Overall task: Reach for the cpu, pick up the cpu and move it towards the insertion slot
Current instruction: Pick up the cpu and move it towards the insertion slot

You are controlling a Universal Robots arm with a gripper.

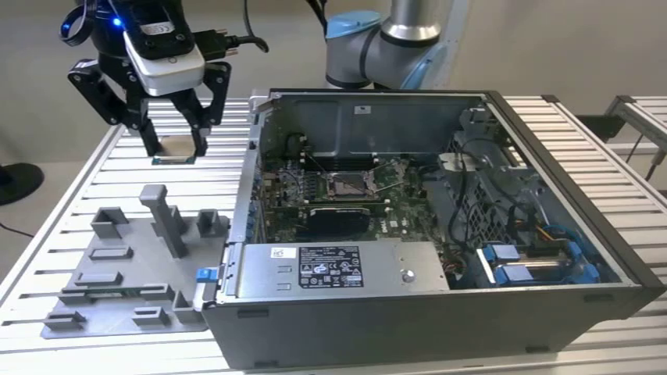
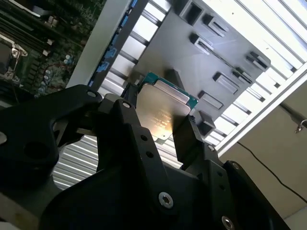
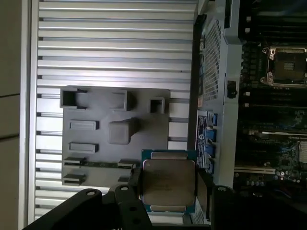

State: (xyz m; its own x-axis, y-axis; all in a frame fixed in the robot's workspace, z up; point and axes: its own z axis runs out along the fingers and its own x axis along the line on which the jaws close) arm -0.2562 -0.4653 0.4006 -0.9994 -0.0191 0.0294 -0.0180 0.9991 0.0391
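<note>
Above the slatted table [image 1: 105, 168], at the exterior view's far left, the gripper [image 1: 174, 148] clamps the cpu [image 1: 175, 153] between its fingers, lifted clear of the grey fixture plate [image 1: 115, 266]. Well apart, the insertion slot [image 1: 347, 184] sits inside the open computer case [image 1: 438, 312].

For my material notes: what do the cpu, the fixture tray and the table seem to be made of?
cpu: brushed metal lid, with a sheen, on a green board. Fixture tray: matte grey, probably plastic, with no glare. Table: ribbed pale metal, likely aluminium slats.
</note>
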